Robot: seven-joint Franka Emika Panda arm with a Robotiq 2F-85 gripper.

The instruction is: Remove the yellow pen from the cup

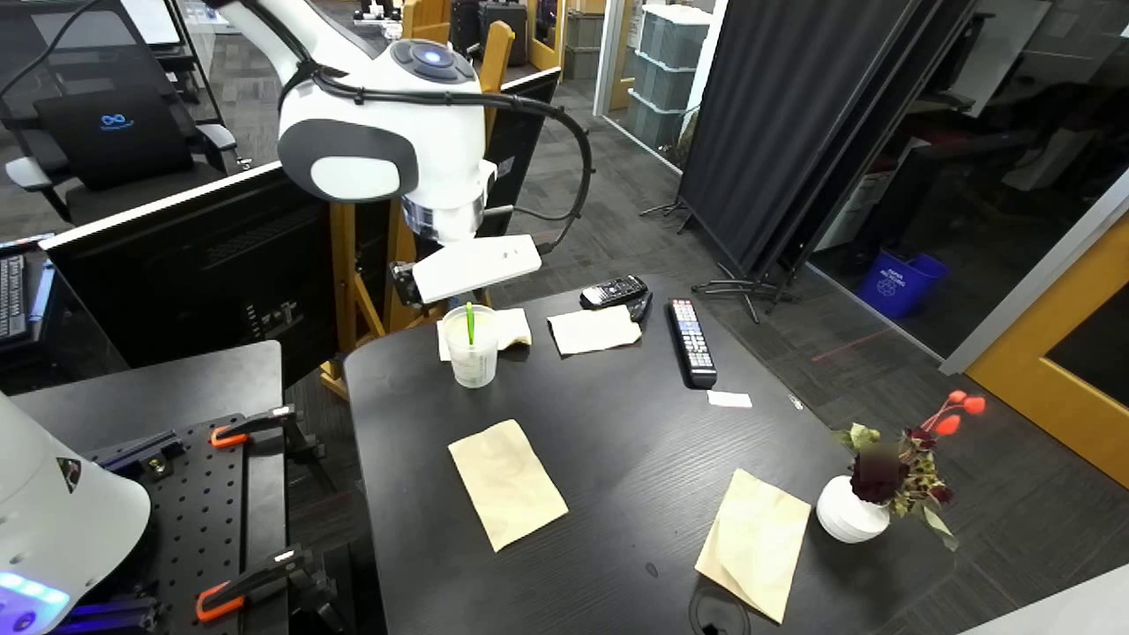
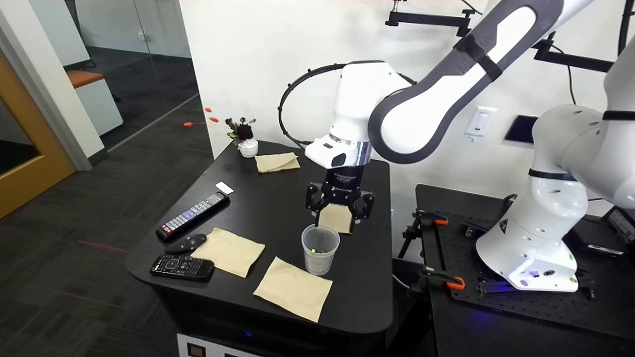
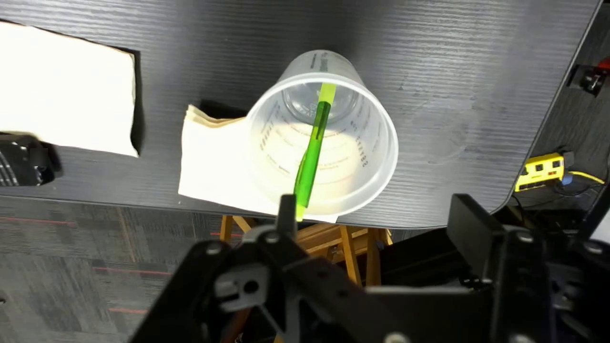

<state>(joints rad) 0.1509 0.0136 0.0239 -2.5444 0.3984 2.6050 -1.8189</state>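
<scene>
Two fingers (image 3: 472,233) of my gripper (image 3: 374,209) stand spread; in the wrist view one tip overlaps the rim of the cup (image 3: 369,157), and the other stands to the side of it. The yellow pen (image 3: 312,147) leans inside the cup, its upper end reaching past the rim, just beside the inner face of the overlapping tip in that view. Contact between pen and finger cannot be told. The pen is thin and straight, green along the barrel, yellow-green at both ends. The cup is whitish, translucent and printed, upright on the black table (image 2: 278,213) beside a tan paper sheet (image 2: 292,288). In an exterior view, my forearm (image 2: 446,94) slopes down to the wrist (image 2: 364,99), which points the gripper downward near the cup. Farther off, my base (image 2: 521,253) sits on a perforated plate (image 2: 521,308)
</scene>
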